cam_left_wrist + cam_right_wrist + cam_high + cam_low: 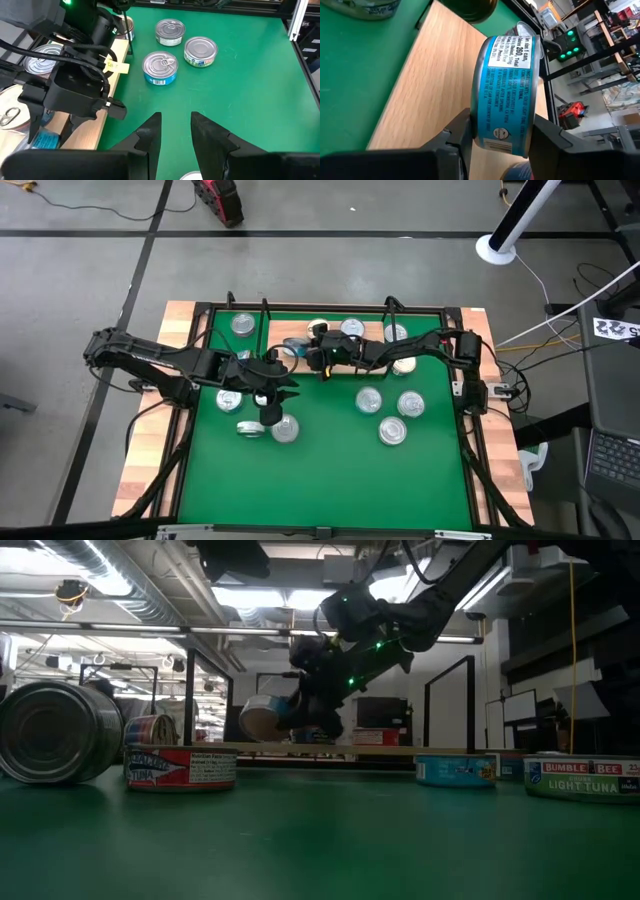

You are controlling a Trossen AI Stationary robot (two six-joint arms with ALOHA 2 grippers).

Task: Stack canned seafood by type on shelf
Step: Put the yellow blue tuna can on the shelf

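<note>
The blue-labelled tuna can (507,90) is clamped on edge between the right gripper (500,137) jaws, which press on its two flat faces so the printed side wall faces the wrist camera. It hangs just above the shelf (440,80), the light wooden board that runs beneath and beyond the jaws. In the low view the same can (262,718) is tilted, clear of the board (400,750), with the right gripper (310,705) reaching down to it from above.

The left gripper (175,132) hovers over the green mat (240,95) with its jaws partly open and nothing between them. Ahead of those jaws, well apart, sit three upright cans: a blue-labelled one (160,68), a silver-lidded one (170,31) and one with a pale label (201,51). To one side of the jaws lies the shelf edge, with more cans (40,57) resting on it.

In the high view, other cans (390,432) lie scattered on the mat, on the counter (145,465).
</note>
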